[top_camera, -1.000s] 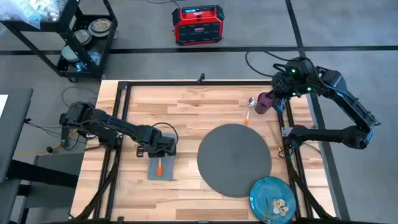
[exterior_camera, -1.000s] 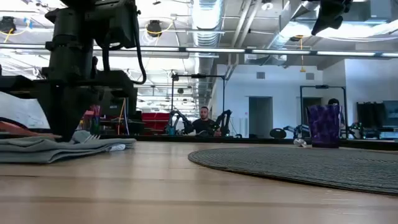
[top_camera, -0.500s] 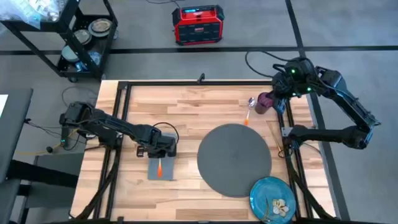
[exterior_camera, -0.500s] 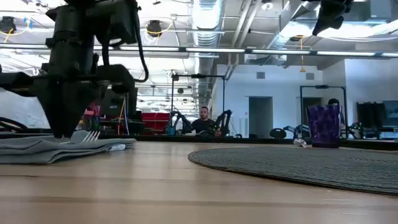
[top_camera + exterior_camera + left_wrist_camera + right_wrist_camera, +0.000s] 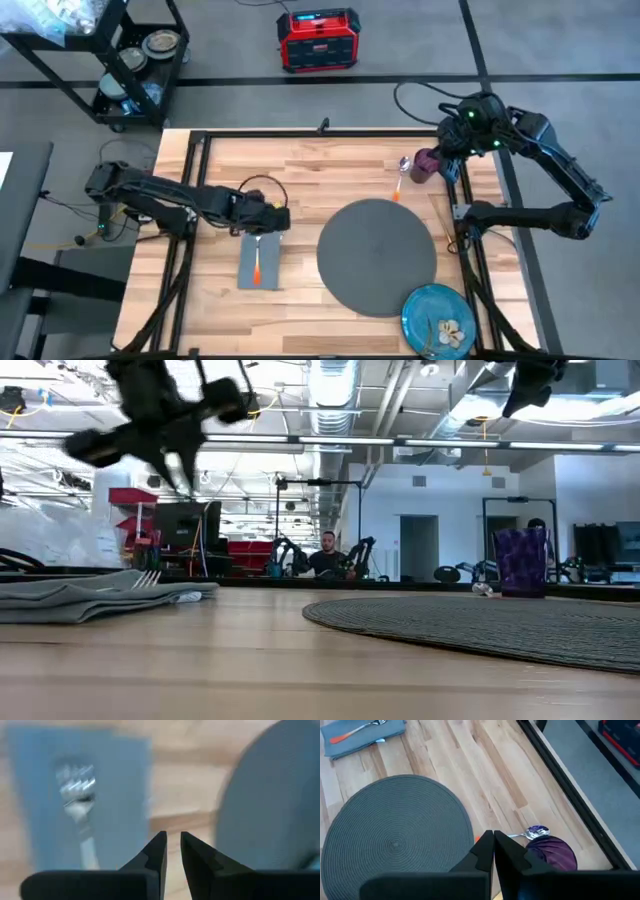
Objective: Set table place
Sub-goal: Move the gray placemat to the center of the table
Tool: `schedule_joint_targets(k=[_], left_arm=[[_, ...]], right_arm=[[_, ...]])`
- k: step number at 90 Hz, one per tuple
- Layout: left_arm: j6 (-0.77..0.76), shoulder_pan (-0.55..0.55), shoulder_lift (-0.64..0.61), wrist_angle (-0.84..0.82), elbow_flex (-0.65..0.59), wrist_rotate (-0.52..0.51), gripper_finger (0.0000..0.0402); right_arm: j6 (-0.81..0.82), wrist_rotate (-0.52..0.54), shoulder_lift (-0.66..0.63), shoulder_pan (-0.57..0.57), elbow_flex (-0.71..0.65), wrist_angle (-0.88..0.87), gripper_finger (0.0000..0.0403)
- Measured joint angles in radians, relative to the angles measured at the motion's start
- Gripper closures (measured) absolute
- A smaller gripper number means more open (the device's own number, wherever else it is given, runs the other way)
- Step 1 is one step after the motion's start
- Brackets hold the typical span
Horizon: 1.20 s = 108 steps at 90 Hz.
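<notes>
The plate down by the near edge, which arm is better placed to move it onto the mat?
Probably the right: the plate lies on its side, beyond the mat from the left gripper. Right gripper hovers over the cup.

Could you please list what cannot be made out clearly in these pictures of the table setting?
- Orange-handled spoon: in the right wrist view its handle is mostly hidden behind the right gripper.
- Orange-handled fork on the grey cloth napkin: blurred in the left wrist view.
- Blue-green patterned plate: the items lying on it are too small to identify in the high view.
- Left gripper: motion-blurred in the low view.
</notes>
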Motion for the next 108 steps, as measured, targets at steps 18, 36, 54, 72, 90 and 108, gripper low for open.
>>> schedule_joint_targets(k=[18,36,54,72,90,108], left_arm=[[0.268,0.089,0.045,0.381,0.009,-0.052,0.0363],[0.525,0.176,0.136,0.757,0.009,-0.031,0.0363],[0.592,0.239,0.232,0.863,0.009,0.096,0.0363],[0.625,0.273,0.343,0.869,0.031,0.3,0.0363],[0.728,0.274,0.38,0.879,0.069,0.372,0.0363],[0.808,0.288,0.38,0.862,0.071,0.372,0.0363]], right_arm=[[0.02,-0.001,-0.001,0.0,-0.015,-0.021,0.0403],[0.109,-0.019,-0.011,0.011,-0.124,-0.044,0.0403],[0.208,-0.051,-0.029,0.064,-0.287,-0.031,0.0403],[0.266,-0.038,-0.029,0.072,-0.363,0.041,0.0403],[0.268,0.001,-0.073,0.123,-0.394,-0.041,0.0403],[0.247,0.135,-0.069,0.049,-0.359,0.122,0.0402]])
